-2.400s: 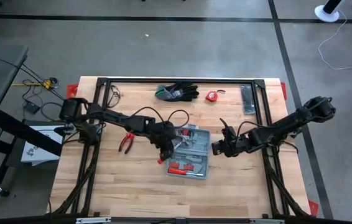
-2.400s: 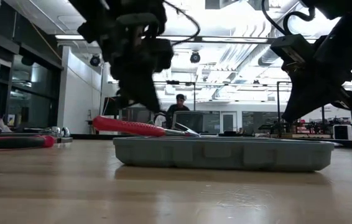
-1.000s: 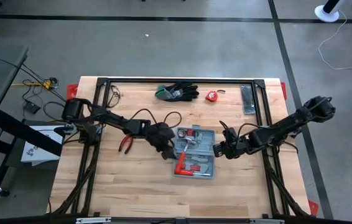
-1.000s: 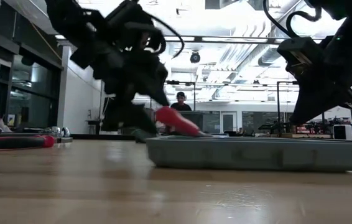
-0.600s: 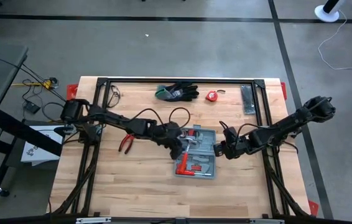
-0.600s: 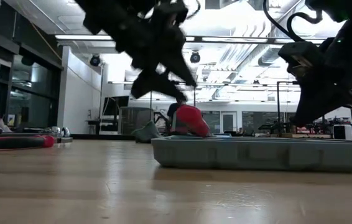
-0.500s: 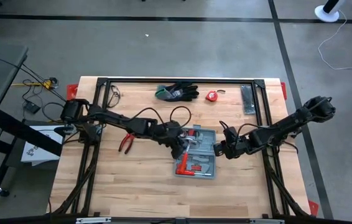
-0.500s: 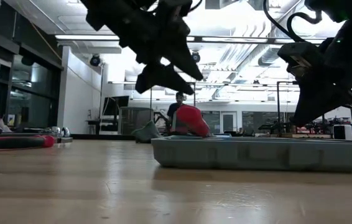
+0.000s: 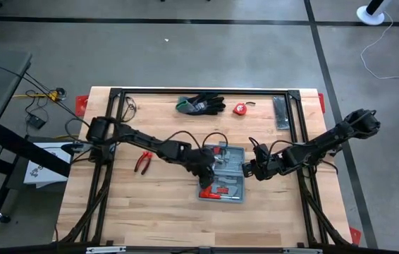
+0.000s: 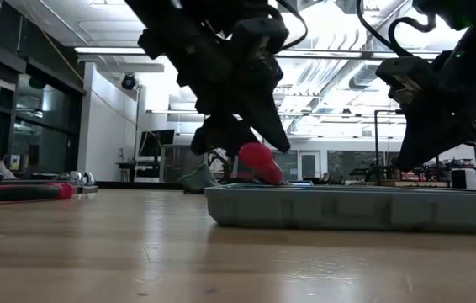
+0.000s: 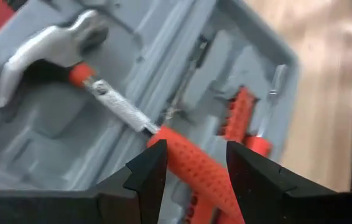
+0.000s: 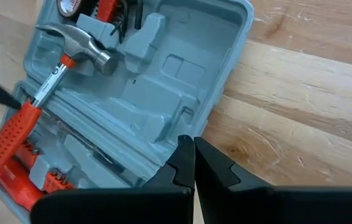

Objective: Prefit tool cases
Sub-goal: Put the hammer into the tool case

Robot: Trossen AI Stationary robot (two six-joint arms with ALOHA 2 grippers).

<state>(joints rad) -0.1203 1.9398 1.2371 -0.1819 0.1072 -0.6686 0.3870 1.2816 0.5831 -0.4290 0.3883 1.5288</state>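
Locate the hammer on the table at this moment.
In the high view the hammer lies across the open tool case at mid-table, its orange handle between the left gripper's fingers; the right gripper sits at the case's right edge.

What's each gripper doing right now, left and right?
Left gripper: closed around the hammer handle, over the tool case.
Right gripper: shut, empty, at the case's edge.

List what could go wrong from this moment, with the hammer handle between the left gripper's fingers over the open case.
1. The hammer lies slanted across the case, not seated in a recess; pressing it down may jam it or tip the tray.
2. The left gripper only straddles the orange handle, so it could slip.
3. The right gripper, shut at the case's edge, could nudge the case sideways.
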